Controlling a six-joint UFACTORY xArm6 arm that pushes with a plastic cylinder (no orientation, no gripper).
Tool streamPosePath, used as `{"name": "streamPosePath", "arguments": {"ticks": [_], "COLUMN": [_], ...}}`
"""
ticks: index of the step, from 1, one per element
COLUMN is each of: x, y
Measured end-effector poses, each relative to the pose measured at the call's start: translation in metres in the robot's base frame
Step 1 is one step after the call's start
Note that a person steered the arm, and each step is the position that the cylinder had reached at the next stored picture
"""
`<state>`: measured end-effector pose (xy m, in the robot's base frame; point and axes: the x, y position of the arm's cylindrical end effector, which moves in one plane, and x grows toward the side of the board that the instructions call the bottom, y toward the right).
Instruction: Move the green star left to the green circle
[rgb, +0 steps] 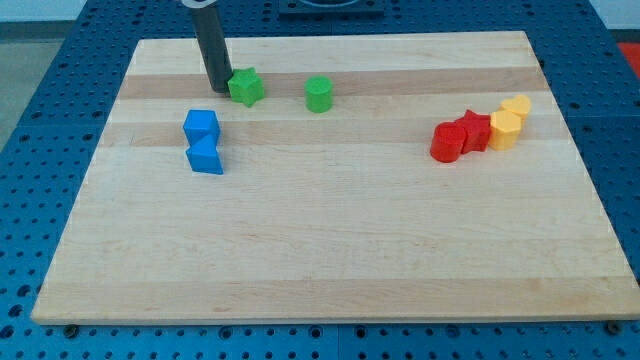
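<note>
The wooden table (330, 250) fills most of the view. The green star (246, 87) lies flat near the view's top, left of centre. It has no clear long axis; its short points spread about evenly, and one seems to face the view's top. The green circle (319, 94), a short cylinder standing upright, sits to the star's right with a clear gap between them.

The arm's end effector is a plain dark rod with nothing that opens or closes. The rod stands upright, and my tip (216, 90) rests on the table just beside the star's left edge, touching or nearly so.

Below these, toward the view's left, two blue blocks (203, 141) sit pressed together. Well apart, at the view's right, red blocks (460, 137) and yellow blocks (509, 122) form a tight cluster.
</note>
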<state>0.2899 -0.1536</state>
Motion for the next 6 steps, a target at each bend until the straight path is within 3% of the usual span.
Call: {"name": "streamPosePath", "arguments": {"ticks": [2,6], "x": [-0.042,-0.001], "y": [0.005,0.018]}}
